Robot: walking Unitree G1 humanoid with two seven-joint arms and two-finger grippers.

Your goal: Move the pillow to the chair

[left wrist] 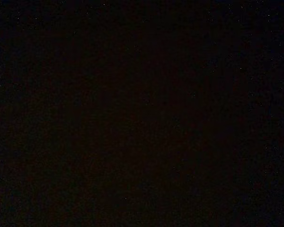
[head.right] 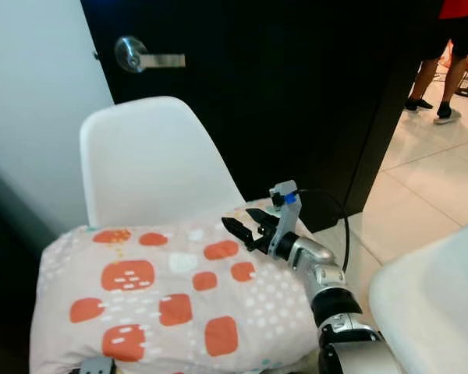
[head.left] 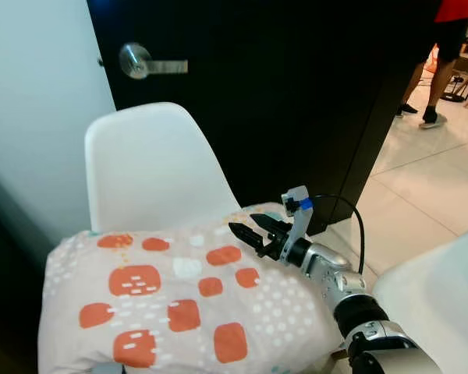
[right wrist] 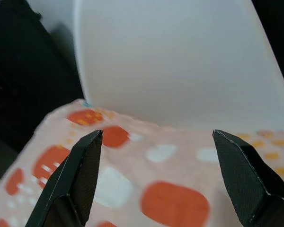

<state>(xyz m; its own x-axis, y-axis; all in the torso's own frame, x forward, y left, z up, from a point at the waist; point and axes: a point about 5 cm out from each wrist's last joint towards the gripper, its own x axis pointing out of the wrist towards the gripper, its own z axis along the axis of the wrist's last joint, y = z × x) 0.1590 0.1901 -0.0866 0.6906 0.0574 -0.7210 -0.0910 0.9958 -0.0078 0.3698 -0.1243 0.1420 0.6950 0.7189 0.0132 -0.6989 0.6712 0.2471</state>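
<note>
A white wall (head.left: 31,117) stands at the left, next to a black door (head.left: 296,93) with a silver handle (head.left: 144,62). The white chair (head.left: 152,164) stands in front of the door. The pillow (head.left: 179,300), pale pink with orange patches and white dots, lies on the chair seat with its far edge against the chair back. The right gripper (head.left: 246,231) hovers just above the pillow's right part, pointing toward the chair back; its jaws are apart and hold nothing. A second white chair (head.left: 441,300) shows at the lower right. A person's legs (head.left: 437,82) stand on the tiled floor (head.left: 421,187) at the upper right. The left wrist view is dark; the left gripper's jaw state cannot be told.
</note>
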